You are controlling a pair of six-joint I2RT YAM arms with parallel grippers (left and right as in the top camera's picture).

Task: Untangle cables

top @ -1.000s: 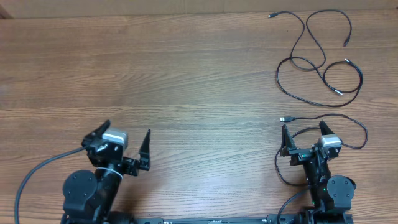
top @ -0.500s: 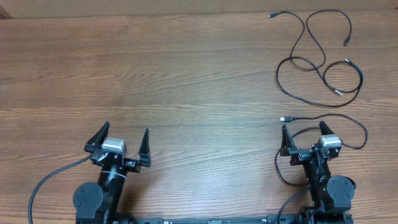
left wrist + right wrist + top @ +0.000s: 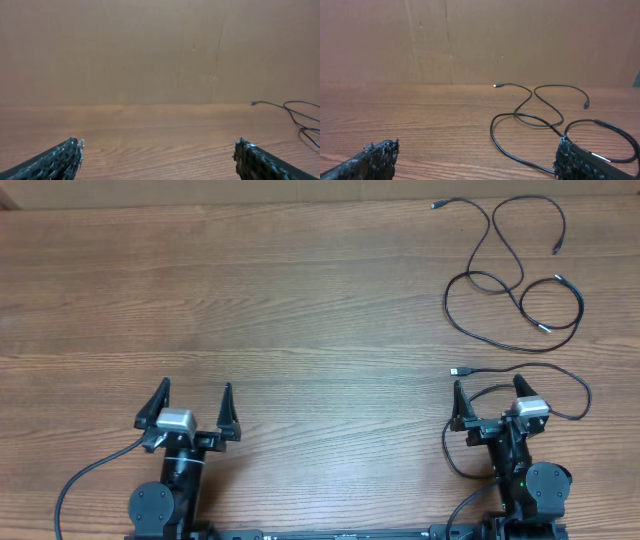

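While both arms sit at the near edge of the wooden table [image 3: 300, 300], the overhead view shows the left claw [image 3: 195, 387] with its two fingers spread wide and nothing between them. The right claw [image 3: 488, 384] is spread just as wide and also empty. The cables [image 3: 519, 285] lie at the far right of the table, well apart from the left claw. Two of them cross in loose loops, with small plugs at their loose ends. A third cord [image 3: 500, 369] lies nearer, its plug just beyond the right claw's left fingertip. From there it curves round the right side of that claw; whether it touches the claw I cannot tell.

Seen from the left wrist, the left claw [image 3: 157, 147] is open, its dark fingertips [image 3: 70, 152] at the bottom corners with bare wood between them. A stretch of the cables [image 3: 295, 111] shows at the right edge, far off, in front of a plain brown wall [image 3: 150, 50].

Seen from the right wrist, the right claw [image 3: 477, 146] is open with nothing in it. The cables [image 3: 532, 117] lie ahead and to the right on the table. One plug [image 3: 496, 86] points left near the wall, and one loop runs close past the right fingertip [image 3: 570, 155].
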